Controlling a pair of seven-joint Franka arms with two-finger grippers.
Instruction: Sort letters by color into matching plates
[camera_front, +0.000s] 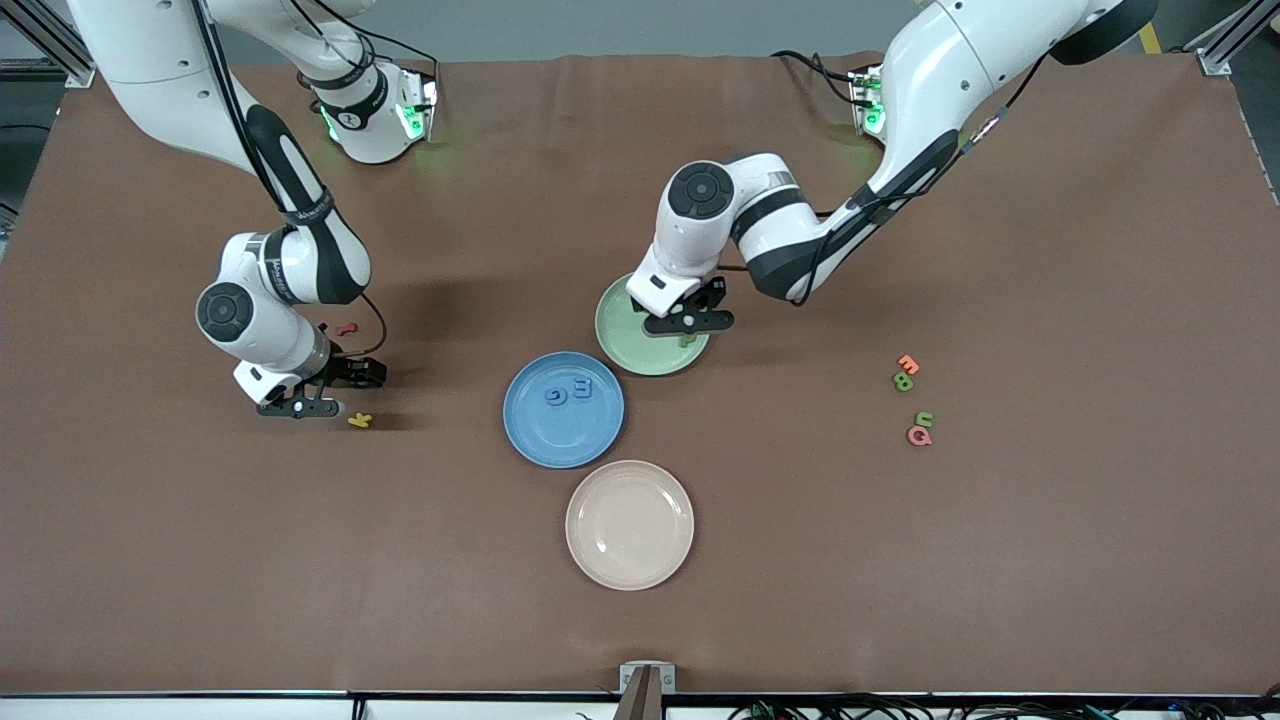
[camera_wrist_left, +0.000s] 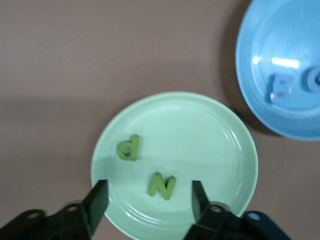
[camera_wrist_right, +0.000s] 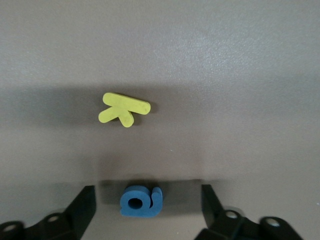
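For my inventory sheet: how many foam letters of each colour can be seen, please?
Green letters: 4
Blue letters: 3
Red or pink letters: 2
Yellow letters: 1
Orange letters: 1
Total: 11

Blue plate (camera_wrist_left: 280, 75) cut off by the left wrist view's edge — its letters (camera_wrist_left: 280, 89) blurred
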